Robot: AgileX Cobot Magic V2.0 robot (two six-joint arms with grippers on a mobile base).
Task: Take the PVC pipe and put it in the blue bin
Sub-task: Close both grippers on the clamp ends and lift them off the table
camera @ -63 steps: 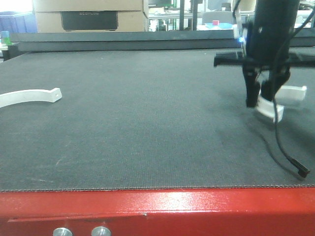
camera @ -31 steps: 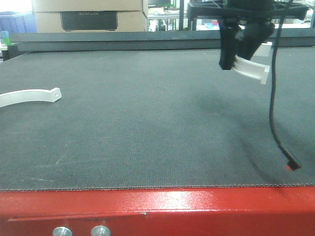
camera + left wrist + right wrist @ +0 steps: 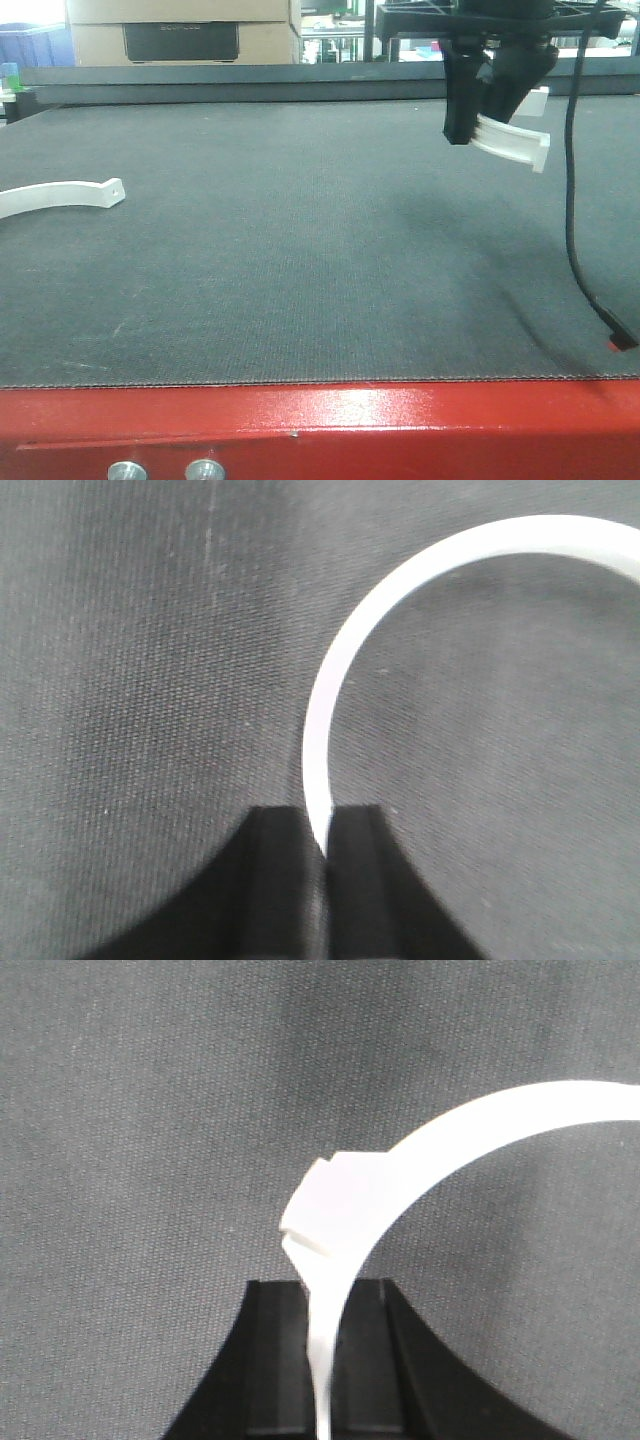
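Note:
My right gripper [image 3: 478,128] hangs above the far right of the dark mat, shut on a white curved PVC pipe piece [image 3: 515,143]. The right wrist view shows that piece [image 3: 450,1140] clamped between the black jaws of the gripper [image 3: 322,1310], its arc bending up and right. A second white curved PVC piece [image 3: 60,193] lies on the mat at the left edge of the front view. In the left wrist view my left gripper [image 3: 322,830] is open above the end of a white arc [image 3: 350,660]. A blue bin [image 3: 35,45] shows far back left.
A black cable with a red tip [image 3: 612,335] dangles from the right arm down to the mat. Cardboard boxes [image 3: 180,30] stand behind the table's back rail. The red table front [image 3: 320,430] runs along the near edge.
My right gripper has risen from the mat with the PVC piece and shifted slightly left. The dangling cable has swung. The left piece has not moved.

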